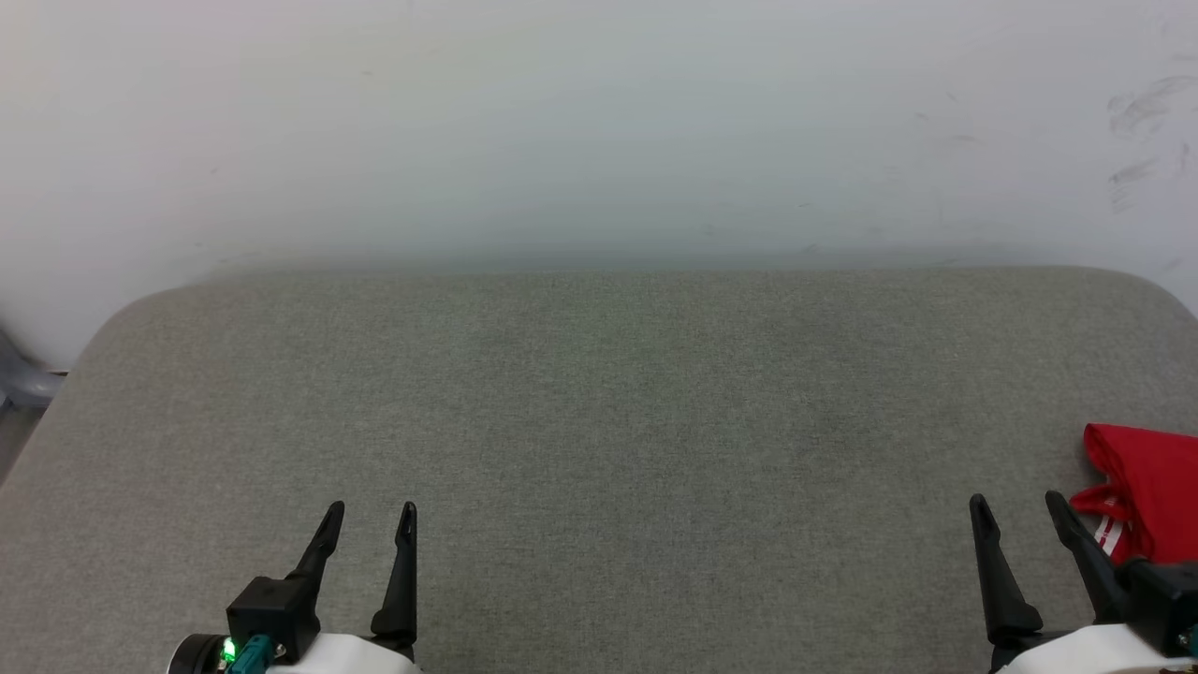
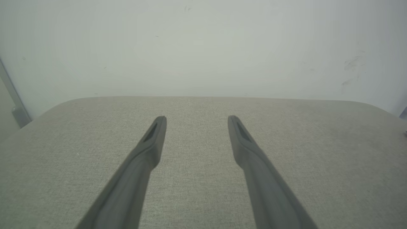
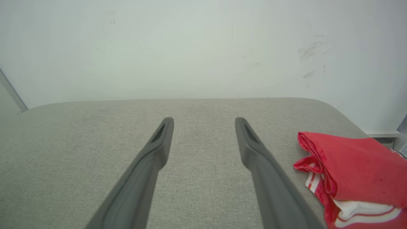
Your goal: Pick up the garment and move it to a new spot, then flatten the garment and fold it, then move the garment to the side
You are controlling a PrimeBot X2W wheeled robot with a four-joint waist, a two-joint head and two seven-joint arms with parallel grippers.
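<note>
Presently the garment [image 1: 1146, 482] is lying bunched and folded at the right edge of the grey worktop [image 1: 599, 421], red cloth on top and a white, red-striped sleeve peeking out underneath. The right claw [image 1: 1017, 503] is hovering just beside it, fingers spread apart and gripping nothing. The left claw [image 1: 372, 513], well apart at the near left, is likewise standing wide and empty. A pale wall [image 1: 599, 122] is rising behind.

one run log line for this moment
left gripper: open, empty | right gripper: open, empty | garment: bunched at right edge of grey surface, not held
</note>
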